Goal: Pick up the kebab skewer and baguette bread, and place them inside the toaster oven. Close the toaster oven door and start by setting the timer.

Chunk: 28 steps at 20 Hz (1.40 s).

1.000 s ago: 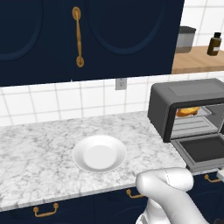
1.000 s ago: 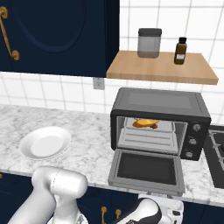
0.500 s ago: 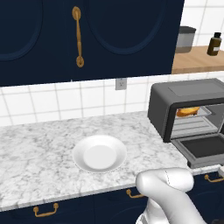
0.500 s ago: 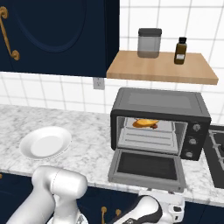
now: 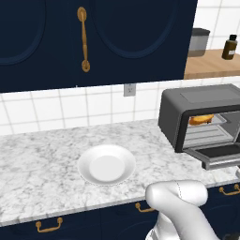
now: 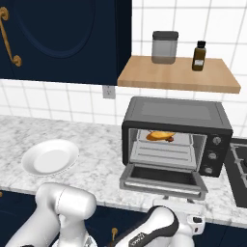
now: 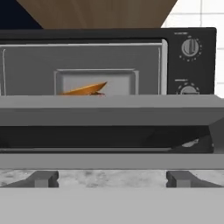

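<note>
Baguette bread (image 6: 159,135) and kebab skewer (image 6: 169,139) already on rack inside toaster oven (image 6: 174,132). Toaster oven door (image 6: 164,177) hangs open, tilted partly up, long axis sideways. Gripper (image 6: 194,226) low, just below-front of door edge, fingers wide apart, holding nothing. Next: lift door up.

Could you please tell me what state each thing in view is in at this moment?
toaster oven door: open, tilted partly up.
toaster oven: open at the front, food on its rack.
baguette bread: lying inside the oven.
kebab skewer: inside, beside the bread.
white plate: empty, on the counter.
gripper: open, low before the door.
</note>
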Motion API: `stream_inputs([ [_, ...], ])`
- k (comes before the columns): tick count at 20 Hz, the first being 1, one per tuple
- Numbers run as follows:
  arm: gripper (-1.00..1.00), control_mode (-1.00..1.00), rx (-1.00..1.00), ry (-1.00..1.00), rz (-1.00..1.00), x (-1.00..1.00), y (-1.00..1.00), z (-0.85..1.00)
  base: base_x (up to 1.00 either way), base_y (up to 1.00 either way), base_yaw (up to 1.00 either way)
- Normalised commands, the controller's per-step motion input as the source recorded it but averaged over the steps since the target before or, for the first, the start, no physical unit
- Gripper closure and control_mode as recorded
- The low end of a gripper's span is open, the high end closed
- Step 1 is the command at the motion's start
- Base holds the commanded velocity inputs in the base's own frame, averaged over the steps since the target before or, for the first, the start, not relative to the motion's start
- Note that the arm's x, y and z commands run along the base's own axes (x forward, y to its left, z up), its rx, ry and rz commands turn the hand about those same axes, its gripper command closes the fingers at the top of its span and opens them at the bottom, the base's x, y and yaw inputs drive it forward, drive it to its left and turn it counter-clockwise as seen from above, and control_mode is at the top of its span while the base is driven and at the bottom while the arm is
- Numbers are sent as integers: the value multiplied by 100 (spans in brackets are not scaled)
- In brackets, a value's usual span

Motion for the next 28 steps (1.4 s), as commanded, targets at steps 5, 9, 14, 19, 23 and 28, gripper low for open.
stream_inputs([
  [5, -100, -100, 0, -2, 0, 23, 7, 49, 0, 0, 0],
  [9, -100, -100, 0, 0, 0, 31, 12, 35, 0, 0, 0],
  [14, -100, -100, 0, 0, 0, 31, 13, 28, 0, 0, 0],
  [19, -100, -100, 0, 0, 0, 36, 17, 26, 0, 0, 0],
  [23, -100, -100, 0, 0, 0, 41, 19, 15, 0, 0, 0],
  [28, -100, -100, 0, 0, 0, 45, 18, 13, 0, 0, 0],
])
